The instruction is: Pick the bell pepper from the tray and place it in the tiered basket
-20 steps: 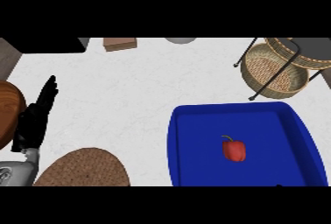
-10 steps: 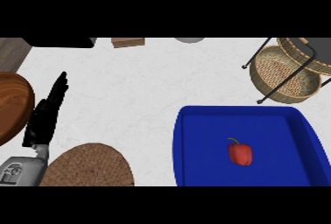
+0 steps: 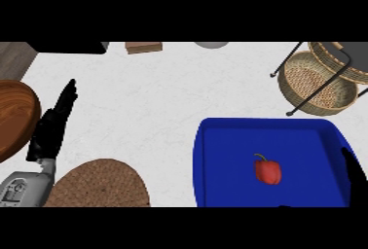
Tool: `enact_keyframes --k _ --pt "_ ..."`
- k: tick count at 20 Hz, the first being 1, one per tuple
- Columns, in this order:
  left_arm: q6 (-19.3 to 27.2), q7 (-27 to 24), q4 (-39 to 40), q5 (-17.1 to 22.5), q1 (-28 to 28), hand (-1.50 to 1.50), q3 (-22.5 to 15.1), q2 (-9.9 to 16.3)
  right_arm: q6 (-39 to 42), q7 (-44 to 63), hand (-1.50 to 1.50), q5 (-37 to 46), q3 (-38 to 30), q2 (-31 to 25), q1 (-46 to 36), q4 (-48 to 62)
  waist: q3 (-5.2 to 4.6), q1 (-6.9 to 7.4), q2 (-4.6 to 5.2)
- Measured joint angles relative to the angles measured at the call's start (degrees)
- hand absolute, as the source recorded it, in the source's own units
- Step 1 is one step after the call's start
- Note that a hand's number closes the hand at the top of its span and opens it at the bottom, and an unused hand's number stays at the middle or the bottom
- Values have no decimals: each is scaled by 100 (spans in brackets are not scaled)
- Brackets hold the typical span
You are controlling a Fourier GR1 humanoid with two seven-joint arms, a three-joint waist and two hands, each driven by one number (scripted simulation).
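A red bell pepper (image 3: pixel 267 170) with a green stem lies in the middle of the blue tray (image 3: pixel 215 160) at the lower right. The wicker tiered basket (image 3: pixel 316 80) on a black wire frame stands at the upper right, beyond the tray. My left hand (image 3: pixel 52 127) rests at the left with straight fingers pointing up, far from the tray. A black sliver of my right hand (image 3: pixel 354 171) shows at the right edge, over the tray's right rim and to the right of the pepper; its fingers are too little in view to judge.
A round woven mat (image 3: pixel 101 185) lies at the lower left next to my left forearm. A brown wooden plate (image 3: pixel 14 116) sits at the left edge. A small brown block (image 3: pixel 143 47), a grey round object (image 3: pixel 211 44) and a dark box (image 3: pixel 68 46) line the far edge.
The view has shifted, so everything sits slightly further right in the picture. My right hand has come into sight at the right edge beside the tray.
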Motion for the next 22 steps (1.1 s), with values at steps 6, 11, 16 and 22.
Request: enact_keyframes --k 6,11,16,22 --pt "15 -11 -81 -49 117 0 69 -26 400 259 -150 365 134 407 -596 581 11 -65 -24" --pt "-12 149 -165 -97 88 0 106 -35 619 281 -150 722 240 816 -903 988 16 -105 -34" --pt "-39 104 -139 -150 112 0 173 -71 837 224 -150 1148 382 1099 -934 1155 17 -143 -43" --pt "-88 -64 -36 -169 179 0 243 -146 952 239 -150 1711 571 1232 -990 1410 17 -152 -43"
